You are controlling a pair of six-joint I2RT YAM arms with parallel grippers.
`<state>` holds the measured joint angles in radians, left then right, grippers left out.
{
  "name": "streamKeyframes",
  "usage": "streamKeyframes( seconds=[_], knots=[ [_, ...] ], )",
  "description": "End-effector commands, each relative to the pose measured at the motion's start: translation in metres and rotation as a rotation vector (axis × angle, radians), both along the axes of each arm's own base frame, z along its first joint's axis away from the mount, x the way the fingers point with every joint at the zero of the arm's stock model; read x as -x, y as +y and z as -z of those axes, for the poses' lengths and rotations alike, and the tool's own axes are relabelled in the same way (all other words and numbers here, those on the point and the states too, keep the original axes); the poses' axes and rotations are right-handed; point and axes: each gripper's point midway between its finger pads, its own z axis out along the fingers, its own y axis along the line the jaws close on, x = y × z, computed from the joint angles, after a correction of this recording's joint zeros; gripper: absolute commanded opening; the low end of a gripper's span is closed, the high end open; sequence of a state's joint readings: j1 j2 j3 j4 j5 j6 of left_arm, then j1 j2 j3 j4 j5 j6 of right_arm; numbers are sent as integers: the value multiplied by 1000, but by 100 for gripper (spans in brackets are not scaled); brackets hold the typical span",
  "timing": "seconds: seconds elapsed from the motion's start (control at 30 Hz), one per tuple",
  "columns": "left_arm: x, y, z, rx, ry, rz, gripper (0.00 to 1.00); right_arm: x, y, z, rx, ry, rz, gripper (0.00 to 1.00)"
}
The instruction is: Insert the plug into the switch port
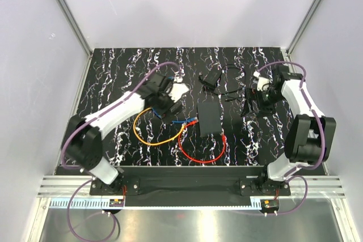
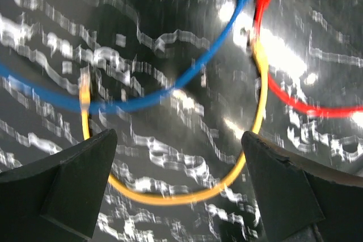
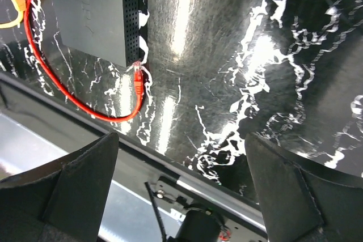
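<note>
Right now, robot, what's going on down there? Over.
Left gripper, right gripper open, empty. Red plug loose by black box corner, not plugged in. Nothing between it and right gripper.

No readable text, label, brand, number or sign anywhere, the black switch box (image 1: pixel 210 118) included

The worktop (image 1: pixel 113 66) was glossy black, streaked with white marble-like veins. The switch box (image 1: pixel 210 118) was flat matte black, its side wall dotted with rows of tiny holes. There was a red cable (image 2: pixel 317 110), an orange-yellow cable (image 2: pixel 170 199) and a blue cable (image 2: pixel 187 79). The plug (image 3: pixel 137 80) was red with a clear tip. The left arm (image 1: pixel 122 111) and right arm (image 1: pixel 303 100) had white shells, black joints and purple cords (image 1: pixel 67 148). The left claw (image 2: pixel 177 137) and right claw (image 3: pixel 181 137) were matte black.
</note>
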<state>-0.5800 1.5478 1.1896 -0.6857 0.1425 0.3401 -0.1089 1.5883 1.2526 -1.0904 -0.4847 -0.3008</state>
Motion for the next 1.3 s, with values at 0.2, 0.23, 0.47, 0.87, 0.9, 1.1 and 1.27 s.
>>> streamKeyframes(
  seconds=[0.2, 0.23, 0.47, 0.87, 0.9, 1.1, 1.27],
  knots=[
    [-26, -79, 20, -40, -115, 132, 99, -14, 25, 12, -115, 87, 75, 92],
    [-27, -82, 24, -60, -129, 134, 99, -16, 26, 15, -118, 91, 82, 91],
    [-19, -103, 55, -95, -68, 199, 99, -26, 39, 24, -173, 117, 117, 88],
    [-14, -69, 100, -282, -21, 182, 81, -38, 57, 44, -209, 141, 140, 85],
    [-13, -67, 101, -287, -19, 183, 76, -38, 58, 44, -215, 155, 158, 84],
    [2, -31, 101, -308, 51, 151, 55, -35, 77, 53, -217, 184, 108, 80],
    [9, 23, 107, -332, 112, 72, 50, -30, 94, 64, -230, 220, 75, 79]
  ],
)
